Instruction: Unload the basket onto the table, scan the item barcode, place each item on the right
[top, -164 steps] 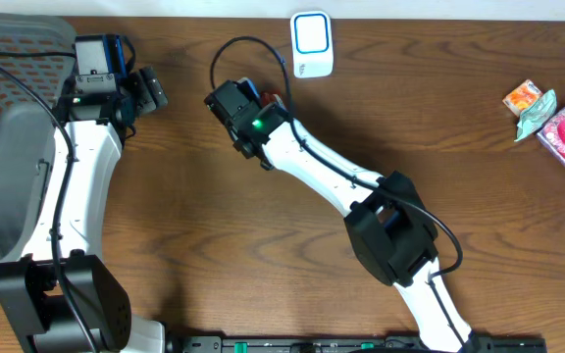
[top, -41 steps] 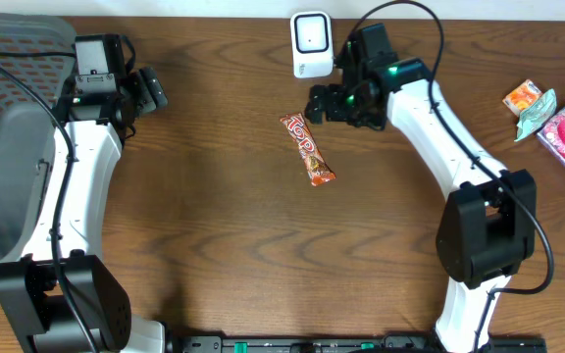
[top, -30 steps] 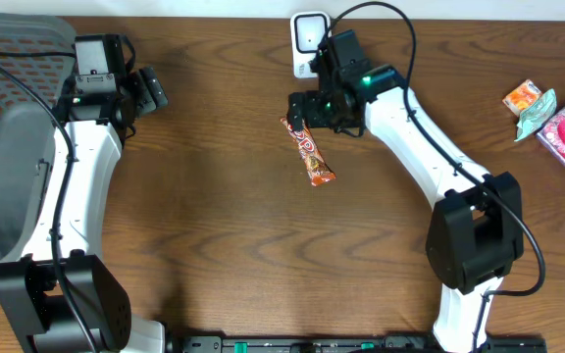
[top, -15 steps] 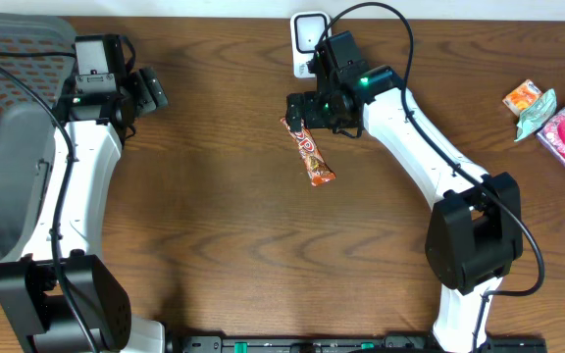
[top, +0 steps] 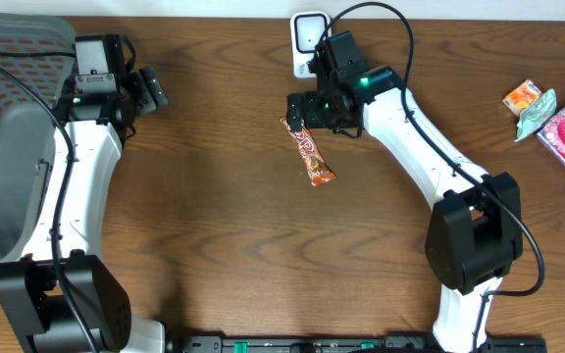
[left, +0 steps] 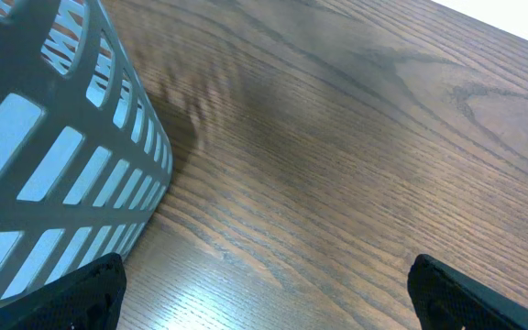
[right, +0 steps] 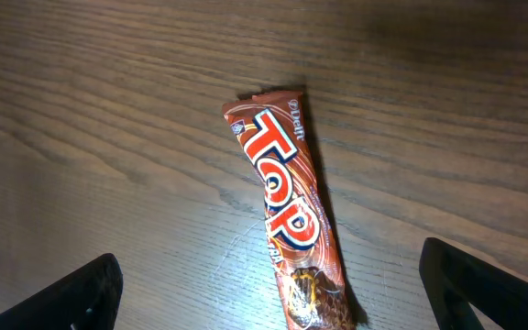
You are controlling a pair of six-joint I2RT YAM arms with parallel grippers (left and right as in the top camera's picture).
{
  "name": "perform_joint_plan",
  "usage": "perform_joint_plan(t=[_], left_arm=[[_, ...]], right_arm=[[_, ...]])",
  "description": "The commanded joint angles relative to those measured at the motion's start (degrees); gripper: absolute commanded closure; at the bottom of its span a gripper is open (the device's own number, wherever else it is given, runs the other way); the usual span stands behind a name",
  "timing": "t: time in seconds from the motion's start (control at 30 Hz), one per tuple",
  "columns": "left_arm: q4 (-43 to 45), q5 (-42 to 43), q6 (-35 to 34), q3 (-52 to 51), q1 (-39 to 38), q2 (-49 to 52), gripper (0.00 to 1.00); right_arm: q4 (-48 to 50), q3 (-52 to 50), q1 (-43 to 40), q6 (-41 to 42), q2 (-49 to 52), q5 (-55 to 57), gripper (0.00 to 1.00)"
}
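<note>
The lower end of the chocolate bar [right: 282, 215] runs off the right wrist view; beyond the bar, the right arm [top: 410, 127] partly hides the scanner [top: 305, 34].

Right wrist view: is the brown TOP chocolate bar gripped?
No, the brown chocolate bar lies flat on the wooden table, right gripper open.

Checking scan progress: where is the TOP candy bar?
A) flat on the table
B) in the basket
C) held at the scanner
A: the candy bar lies flat on the wood table, ungripped, with the right fingers spread open over it.
</note>
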Motion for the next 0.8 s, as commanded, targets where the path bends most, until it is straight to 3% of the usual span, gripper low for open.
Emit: perform_joint_plan(t=[0.0, 0.37, 0.53, 0.77], left_arm=[[-0.15, -0.52, -0.50, 0.28, 0.24, 0.28, 0.02], [-0.15, -0.52, -0.50, 0.28, 0.24, 0.28, 0.02], [-0.15, -0.52, -0.50, 0.28, 0.24, 0.28, 0.02], [-0.15, -0.52, -0.50, 0.28, 0.24, 0.28, 0.02]], right_arm=[[0.02, 0.46, 0.68, -0.39, -0.11, 0.44, 0.01], [0.68, 0.46, 1.31, -0.42, 0.26, 2.40, 0.01], [1.31, -0.17, 1.44, -0.44, 0.61, 3.10, 0.18], [4.92, -4.00, 2.60, -4.11, 1.03, 4.96, 0.20]])
